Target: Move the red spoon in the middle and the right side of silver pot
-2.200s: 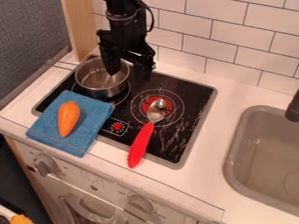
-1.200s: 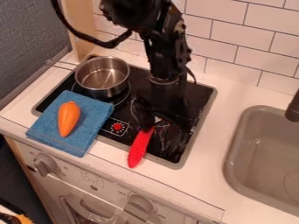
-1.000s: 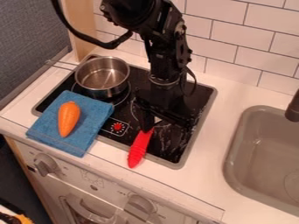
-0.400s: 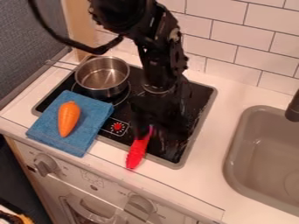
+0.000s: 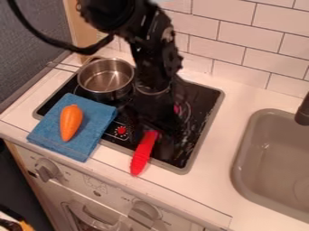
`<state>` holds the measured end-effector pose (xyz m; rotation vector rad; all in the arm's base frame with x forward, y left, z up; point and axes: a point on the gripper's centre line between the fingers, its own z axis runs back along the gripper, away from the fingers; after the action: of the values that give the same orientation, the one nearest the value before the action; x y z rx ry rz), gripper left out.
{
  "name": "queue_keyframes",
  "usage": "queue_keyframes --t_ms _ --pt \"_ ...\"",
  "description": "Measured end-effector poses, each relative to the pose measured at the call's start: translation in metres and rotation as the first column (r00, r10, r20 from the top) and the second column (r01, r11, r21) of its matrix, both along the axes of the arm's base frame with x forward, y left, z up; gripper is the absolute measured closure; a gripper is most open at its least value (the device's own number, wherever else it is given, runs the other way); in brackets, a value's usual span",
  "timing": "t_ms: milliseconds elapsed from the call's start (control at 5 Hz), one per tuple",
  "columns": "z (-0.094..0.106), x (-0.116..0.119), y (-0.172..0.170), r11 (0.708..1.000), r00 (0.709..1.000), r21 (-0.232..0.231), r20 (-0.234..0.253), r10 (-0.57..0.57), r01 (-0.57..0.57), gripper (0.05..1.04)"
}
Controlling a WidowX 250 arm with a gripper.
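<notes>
Moving the long red spoon (image 5: pixel 142 155) seems the step in hand.
The black end effector (image 5: pixel 152 129) is at its upper part; open or closed, I cannot tell. Next probably calls for shifting it to the right of the round silver pot (image 5: pixel 105 77). Counted: one spoon, one pot, one orange carrot (image 5: pixel 70 122).

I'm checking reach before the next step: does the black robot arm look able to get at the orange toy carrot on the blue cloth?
Probably yes: the orange toy carrot lies uncovered on top of the folded blue cloth, with the black gripper nearby.
</notes>
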<state>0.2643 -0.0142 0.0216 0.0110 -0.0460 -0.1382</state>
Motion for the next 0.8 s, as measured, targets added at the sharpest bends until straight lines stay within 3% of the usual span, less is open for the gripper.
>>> queue_keyframes --t_ms 200,600,800 --pt "-0.0112 -0.006 0.008 0.999 0.998 0.029 -0.055 0.038 -0.036 0.084" --pt "-0.0167 -0.0015 0.0107 0.997 0.995 0.039 -0.068 0.07 -0.068 0.135" --pt "-0.0186 -0.0001 0.0099 0.996 0.994 0.035 -0.07 0.088 -0.086 0.404"
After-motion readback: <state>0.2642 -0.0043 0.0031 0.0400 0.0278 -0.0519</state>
